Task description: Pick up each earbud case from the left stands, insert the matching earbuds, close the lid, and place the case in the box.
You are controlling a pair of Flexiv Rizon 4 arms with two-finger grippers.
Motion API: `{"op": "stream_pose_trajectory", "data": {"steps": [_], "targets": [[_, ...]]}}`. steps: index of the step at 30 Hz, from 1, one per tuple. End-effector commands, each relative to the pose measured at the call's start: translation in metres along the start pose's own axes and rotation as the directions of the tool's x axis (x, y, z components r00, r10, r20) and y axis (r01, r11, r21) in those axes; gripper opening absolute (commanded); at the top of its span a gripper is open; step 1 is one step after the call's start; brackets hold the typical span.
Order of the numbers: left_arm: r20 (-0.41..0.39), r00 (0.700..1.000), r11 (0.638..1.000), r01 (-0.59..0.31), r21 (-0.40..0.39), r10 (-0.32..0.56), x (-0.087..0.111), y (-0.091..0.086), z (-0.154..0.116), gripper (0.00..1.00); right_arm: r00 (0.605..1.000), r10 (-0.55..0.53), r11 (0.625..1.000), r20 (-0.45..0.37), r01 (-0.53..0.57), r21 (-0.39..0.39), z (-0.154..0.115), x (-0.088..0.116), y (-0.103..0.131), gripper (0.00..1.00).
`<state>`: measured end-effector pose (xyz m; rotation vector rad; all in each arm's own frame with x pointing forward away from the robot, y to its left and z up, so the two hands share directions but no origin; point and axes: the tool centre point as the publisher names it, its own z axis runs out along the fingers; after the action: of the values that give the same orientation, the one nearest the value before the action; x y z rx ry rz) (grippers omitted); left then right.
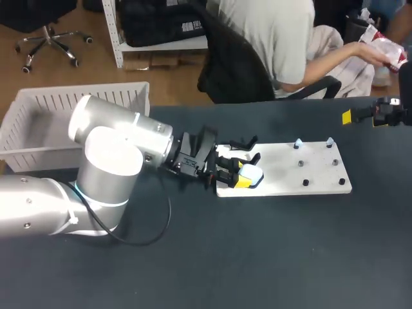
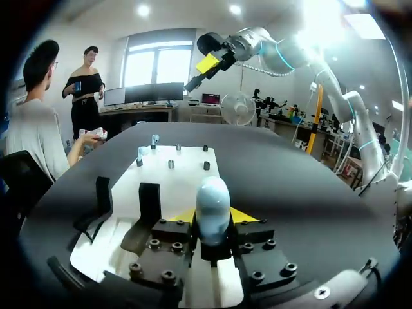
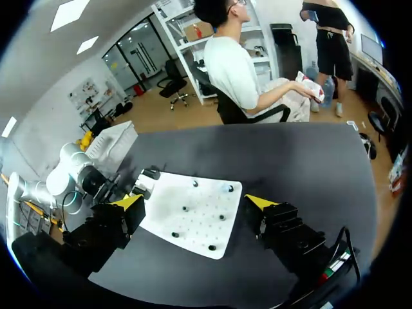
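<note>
Holding the earbud case clamped in the left gripper over the 9 o'clock end of the white board, just beside the black stands. My read: it's not yet lifted clear of its stand or ready to go to the earbuds. Case is pale blue-white and rounded; can't tell the lid state. Two pale earbuds, I judge, sit on pegs at the board's 1 o'clock. Box sits at the table's 10 o'clock, well apart. Right gripper sits at 2 o'clock, off the board, likely parked out of the way.

Left wrist: both yellow tips press the case from two sides. It's upright, smooth and egg-shaped. Stands are beside the gripper at 10 o'clock, earbuds ahead at 11.

Right wrist: fingers wide apart with nothing between them, well apart from the board, which lies ahead at 12.
</note>
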<state>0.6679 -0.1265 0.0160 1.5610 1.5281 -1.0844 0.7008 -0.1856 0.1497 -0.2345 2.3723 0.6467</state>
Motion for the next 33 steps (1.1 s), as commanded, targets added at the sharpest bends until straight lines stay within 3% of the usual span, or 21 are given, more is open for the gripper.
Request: {"op": "stream_pose_trajectory", "data": {"steps": [1, 10, 12, 20, 33], "targets": [[0.022, 1.0, 1.0, -0.014, -0.012, 0.015, -0.001, -0.002, -0.004, 0.0, 1.0, -0.001, 1.0, -0.001, 0.001, -0.003, 0.0, 0.0, -0.001, 1.0], [0.096, 0.994, 0.999, -0.042, -0.026, 0.045, -0.028, -0.015, -0.032, 0.0, 1.0, -0.001, 1.0, -0.001, 0.001, -0.003, 0.0, 0.0, -0.001, 1.0], [0.138, 0.99, 1.0, -0.012, -0.008, 0.013, -0.044, -0.02, -0.038, 0.0, 1.0, -0.001, 1.0, -0.001, 0.001, -0.003, 0.0, 0.0, -0.001, 1.0], [0.308, 0.947, 0.995, -0.07, -0.07, 0.088, -0.099, -0.033, -0.062, 0.0, 1.0, -0.001, 1.0, -0.001, 0.001, -0.003, 0.0, 0.0, -0.001, 1.0], [0.368, 0.919, 0.987, -0.1, -0.123, 0.139, -0.11, -0.043, -0.074, 0.0, 1.0, -0.001, 1.0, -0.001, 0.001, -0.003, 0.0, 0.0, -0.001, 1.0]]}}
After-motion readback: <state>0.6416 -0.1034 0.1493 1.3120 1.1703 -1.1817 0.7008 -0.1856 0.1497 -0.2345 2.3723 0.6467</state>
